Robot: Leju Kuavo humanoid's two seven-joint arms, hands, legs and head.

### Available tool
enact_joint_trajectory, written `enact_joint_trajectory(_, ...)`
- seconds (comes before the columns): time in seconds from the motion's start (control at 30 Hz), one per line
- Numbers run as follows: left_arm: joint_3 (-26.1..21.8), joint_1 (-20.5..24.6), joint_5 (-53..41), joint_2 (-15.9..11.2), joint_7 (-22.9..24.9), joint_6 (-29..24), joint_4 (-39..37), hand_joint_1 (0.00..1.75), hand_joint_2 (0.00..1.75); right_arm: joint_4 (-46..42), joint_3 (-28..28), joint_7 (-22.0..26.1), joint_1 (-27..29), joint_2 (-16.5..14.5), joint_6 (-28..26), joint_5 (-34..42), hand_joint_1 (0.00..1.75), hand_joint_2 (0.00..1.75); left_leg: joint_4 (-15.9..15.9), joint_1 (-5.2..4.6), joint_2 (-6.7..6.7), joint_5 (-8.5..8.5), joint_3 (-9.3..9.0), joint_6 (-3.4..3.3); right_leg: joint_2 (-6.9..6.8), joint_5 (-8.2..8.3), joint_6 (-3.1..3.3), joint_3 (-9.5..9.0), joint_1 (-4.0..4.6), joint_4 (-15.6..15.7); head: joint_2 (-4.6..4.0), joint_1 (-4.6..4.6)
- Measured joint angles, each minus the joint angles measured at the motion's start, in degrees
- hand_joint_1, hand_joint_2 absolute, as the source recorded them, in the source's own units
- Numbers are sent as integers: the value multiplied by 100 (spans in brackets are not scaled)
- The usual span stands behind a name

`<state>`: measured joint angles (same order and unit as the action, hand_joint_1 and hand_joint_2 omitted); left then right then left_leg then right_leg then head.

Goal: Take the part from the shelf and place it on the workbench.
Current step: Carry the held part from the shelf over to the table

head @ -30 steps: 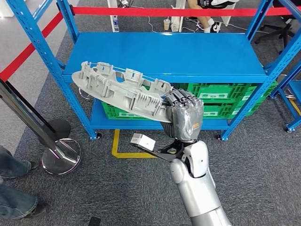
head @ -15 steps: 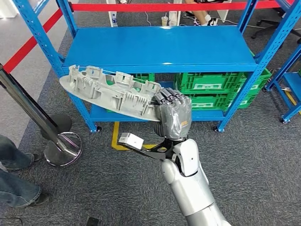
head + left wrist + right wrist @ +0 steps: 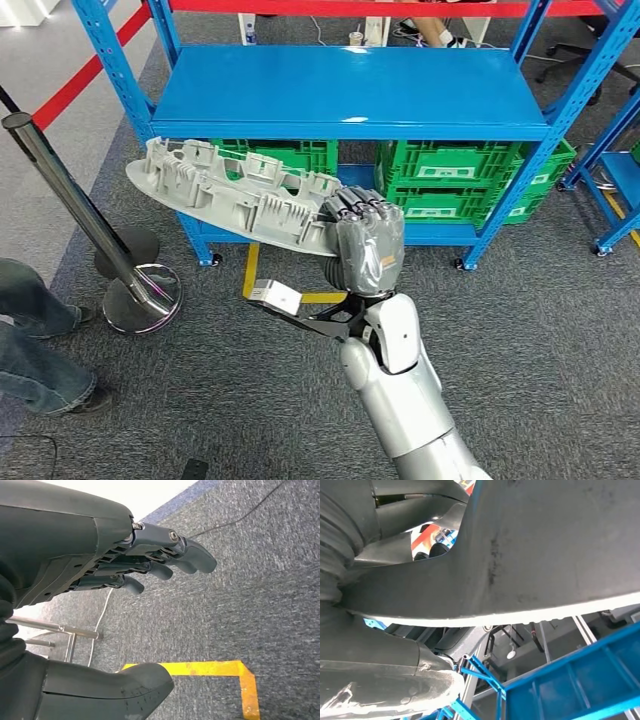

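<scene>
Item: grey part (image 3: 234,200), which we carry clear of the shelf (image 3: 347,95), right hand (image 3: 366,245) clenched around its end for transport; left hand (image 3: 113,570) spread, idle.

Bright, even overhead light; a pale sheen on the blue shelf (image 3: 347,92). The right wrist view is dark (backlit, perhaps) and soft up close.

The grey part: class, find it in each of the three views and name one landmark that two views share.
Head view: the grey part sits left of centre, held at one end by the right hand.
Left wrist view: not in it.
Right wrist view: its dark underside spans the upper picture.
Shared landmark: the blue shelf.
</scene>
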<state>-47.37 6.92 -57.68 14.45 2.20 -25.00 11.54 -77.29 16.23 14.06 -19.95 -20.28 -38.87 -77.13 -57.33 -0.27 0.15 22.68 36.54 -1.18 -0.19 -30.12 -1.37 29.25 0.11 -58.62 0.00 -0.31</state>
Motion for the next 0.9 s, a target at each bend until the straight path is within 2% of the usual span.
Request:
enact_joint_trajectory(0.03, -1, 1, 0, 1, -1, 2, 0, 0, 175, 1, 10, -4, -11, -4, -1, -2, 175, 175, 6, 0, 3, -51, 24, 30, 6, -7, 21, -101, 14, 180, 0, 0)
enact_joint_trajectory(0.07, -1, 2, 0, 1, -1, 4, 0, 0, 175, 3, 18, -6, -17, -8, -1, -3, 175, 175, 16, 2, 7, -106, 43, 62, 11, 10, 36, -120, 26, 238, 0, -2)
enact_joint_trajectory(0.1, -3, 1, 0, 0, -1, 8, 0, 0, 175, 8, 21, -8, -21, -9, -1, -3, 175, 175, 27, 8, 8, -147, 66, 93, 9, 66, 65, -71, 17, 246, 0, 0)
enact_joint_trajectory(0.13, -5, 0, 0, -1, -1, 10, 0, 0, 175, 14, 24, -9, -25, -11, -1, -3, 175, 175, 16, 12, 2, -117, 99, 127, 2, 125, 106, -30, 8, 261, 0, 0)
enact_joint_trajectory(0.17, -8, -2, 2, -3, -1, 11, 0, 0, 175, 20, 28, -11, -31, -16, -1, -3, 175, 175, -67, 15, -4, 20, 151, 162, -9, 188, 157, 24, -6, 276, 0, -5)
enact_joint_trajectory(0.2, -11, -3, 3, -9, -1, 11, 0, 0, 175, 26, 33, -14, -37, -21, 0, -4, 175, 175, -250, 23, -10, 258, 219, 196, -18, 257, 202, 92, -20, 289, 0, -14)
enact_joint_trajectory(0.27, -15, -2, 5, -20, -1, 11, 0, 0, 175, 33, 42, -17, -44, -29, 0, -4, 175, 175, -919, 50, -13, 848, 364, 256, -22, 374, 243, 248, -14, 269, 0, -25)
enact_joint_trajectory(0.3, -17, 0, 4, -25, -1, 11, 0, 0, 175, 35, 45, -18, -44, -29, 1, -4, 175, 175, -1281, 62, -13, 1003, 405, 279, -23, 435, 241, 339, -11, 252, 0, -27)
enact_joint_trajectory(0.33, -18, 2, 4, -28, -1, 11, 0, 0, 175, 39, 46, -18, -44, -29, 1, -4, 175, 175, -1546, 72, -13, 1011, 399, 296, -25, 496, 238, 434, -10, 230, 0, -24)
enact_joint_trajectory(0.37, -19, 3, 4, -29, -1, 12, 0, 0, 175, 43, 49, -18, -44, -29, 1, -4, 175, 175, -1654, 81, -13, 883, 323, 308, -26, 557, 233, 535, -11, 201, 0, -26)
enact_joint_trajectory(0.4, -19, 6, 4, -32, -1, 12, 0, 0, 175, 45, 52, -18, -45, -29, 1, -4, 175, 175, -1577, 91, -13, 698, 167, 314, -25, 614, 224, 637, -12, 165, 0, -26)
enact_joint_trajectory(0.43, -19, 12, 4, -33, -1, 12, 0, 0, 175, 45, 55, -18, -46, -31, 1, -4, 175, 175, -1327, 102, -15, 565, -73, 316, -20, 665, 208, 727, -12, 126, 0, -27)
enact_joint_trajectory(0.47, -19, 23, 4, -34, -2, 12, 0, 0, 175, 44, 58, -18, -51, -34, 0, -4, 175, 175, -930, 105, -19, 562, -381, 312, -14, 710, 183, 807, -4, 85, 0, -29)
enact_joint_trajectory(0.5, -19, 38, 3, -32, -3, 12, 0, 0, 175, 40, 62, -18, -55, -38, -1, -6, 175, 175, -528, 101, -27, 652, -657, 285, -11, 758, 152, 863, 2, 54, 0, -24)
enact_joint_trajectory(0.53, -20, 52, 2, -29, -4, 11, 0, 0, 175, 39, 64, -18, -62, -41, -1, -6, 175, 175, -219, 89, -34, 756, -846, 252, -11, 813, 118, 900, 4, 44, 0, -18)
enact_joint_trajectory(0.57, -20, 60, 1, -27, -5, 12, 0, 0, 175, 38, 65, -18, -68, -42, -1, -6, 175, 175, -28, 67, -40, 829, -932, 207, -14, 878, 83, 926, 1, 54, 0, -14)
enact_joint_trajectory(0.6, -21, 60, 0, -26, -5, 12, -1, 0, 175, 40, 66, -18, -71, -41, -1, -6, 175, 175, 25, 54, -40, 808, -908, 153, -16, 950, 47, 946, -9, 77, 0, -8)
enact_joint_trajectory(0.63, -22, 54, 2, -26, -5, 11, -1, 0, 175, 43, 65, -18, -73, -37, -1, -3, 175, 175, 29, 51, -25, 739, -852, 106, -13, 951, 15, 977, -21, 86, 0, -11)
enact_joint_trajectory(0.67, -23, 47, 3, -26, -5, 12, -2, 0, 175, 45, 63, -18, -72, -33, -1, -2, 175, 175, 39, 51, -12, 667, -791, 52, -8, 842, -14, 1028, -30, 30, 0, -6)
enact_joint_trajectory(0.7, -25, 41, 5, -26, -5, 12, -2, 0, 175, 46, 62, -18, -71, -29, -1, -1, 175, 175, 51, 58, 3, 589, -717, 6, -3, 611, -39, 1093, -35, -133, 0, 2)
enact_joint_trajectory(0.77, -26, 39, 5, -26, -5, 13, -2, 0, 175, 48, 60, -18, -68, -26, -1, -2, 175, 175, 50, 53, 14, 435, -538, -48, 1, -32, -66, 1233, -42, -782, 0, 19)
enact_joint_trajectory(0.8, -26, 39, 5, -26, -5, 13, -2, 0, 175, 50, 60, -18, -67, -26, -1, -2, 175, 175, 46, 44, 15, 355, -435, -53, 1, -240, -72, 1273, -42, -1163, 0, 19)
enact_joint_trajectory(0.83, -26, 38, 5, -26, -5, 13, -2, 0, 175, 54, 60, -18, -66, -25, -1, -1, 175, 175, 41, 35, 18, 276, -332, -54, 1, -291, -70, 1269, -41, -1457, 0, 20)
enact_joint_trajectory(0.87, -26, 37, 6, -26, -5, 13, -2, 0, 175, 57, 60, -18, -66, -25, -1, -1, 175, 175, 36, 25, 22, 200, -231, -52, 1, -201, -60, 1200, -40, -1604, 0, 18)
enact_joint_trajectory(0.9, -26, 37, 7, -26, -5, 13, -2, 0, 175, 61, 60, -18, -66, -25, -1, -1, 175, 175, 32, 14, 25, 126, -136, -48, 1, -25, -40, 1043, -36, -1566, 0, 17)
